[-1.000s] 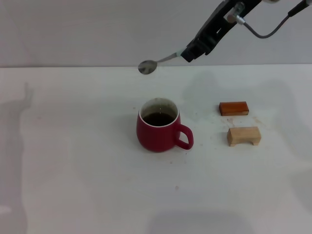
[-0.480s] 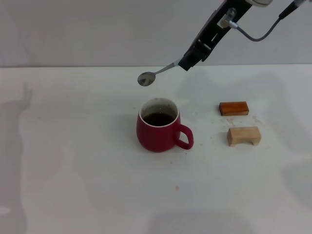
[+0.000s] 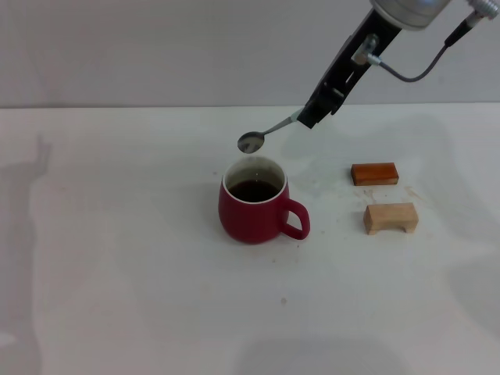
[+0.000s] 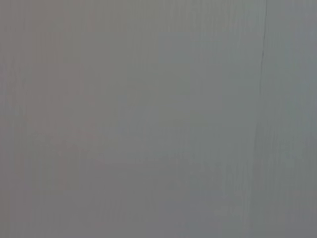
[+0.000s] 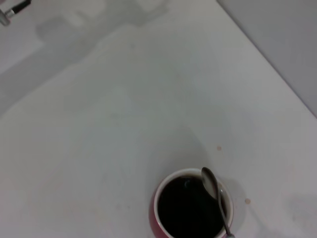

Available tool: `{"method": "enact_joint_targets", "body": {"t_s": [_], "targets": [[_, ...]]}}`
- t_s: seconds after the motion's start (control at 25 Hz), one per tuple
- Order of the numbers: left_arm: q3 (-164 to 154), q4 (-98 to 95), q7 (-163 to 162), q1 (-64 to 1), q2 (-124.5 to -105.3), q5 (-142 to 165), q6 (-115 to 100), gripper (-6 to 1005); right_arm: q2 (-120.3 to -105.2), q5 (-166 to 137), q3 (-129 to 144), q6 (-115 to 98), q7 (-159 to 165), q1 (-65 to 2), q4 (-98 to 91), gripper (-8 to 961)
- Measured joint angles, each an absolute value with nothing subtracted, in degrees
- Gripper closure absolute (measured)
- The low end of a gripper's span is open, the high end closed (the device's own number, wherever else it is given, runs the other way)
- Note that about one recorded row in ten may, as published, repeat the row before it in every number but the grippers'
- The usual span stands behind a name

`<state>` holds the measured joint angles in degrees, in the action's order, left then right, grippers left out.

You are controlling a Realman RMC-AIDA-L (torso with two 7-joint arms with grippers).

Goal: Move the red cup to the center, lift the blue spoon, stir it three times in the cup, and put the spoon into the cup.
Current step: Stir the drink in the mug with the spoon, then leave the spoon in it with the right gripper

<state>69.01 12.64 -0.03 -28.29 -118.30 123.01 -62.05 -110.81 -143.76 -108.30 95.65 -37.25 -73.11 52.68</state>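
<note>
Gripping the blue spoon (image 3: pixel 266 134) by its handle, the right gripper (image 3: pixel 311 116) holds it tilted above the table (image 3: pixel 117 258), bowl just over the far rim of the red cup (image 3: pixel 254 211). That cup stands near the table's middle, dark liquid inside, handle toward the tan wooden block (image 3: pixel 390 218).

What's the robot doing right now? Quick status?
Right gripper shut on blue spoon, bowl above red cup. Left gripper out of sight. Nothing in the way.

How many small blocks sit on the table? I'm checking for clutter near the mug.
2. An orange-brown block lies to the right of the red cup, and a tan wooden block sits just in front of it. Both stand apart from the cup.
</note>
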Motion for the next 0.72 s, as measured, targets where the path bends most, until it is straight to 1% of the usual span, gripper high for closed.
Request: {"method": "enact_joint_targets", "body": {"t_s": [0.32,0.72], "targets": [[68.8,12.7,-1.3,-28.0,-118.3,123.3,-62.3,138,-111.85,-144.4,-107.8,92.3,-39.2,-74.2,46.4,749],[68.4,12.7,-1.4,-27.0,-118.35,123.4,-63.2,138,-112.46,-145.4,-107.8,88.4,-41.5,-75.1,41.4,747]]}}
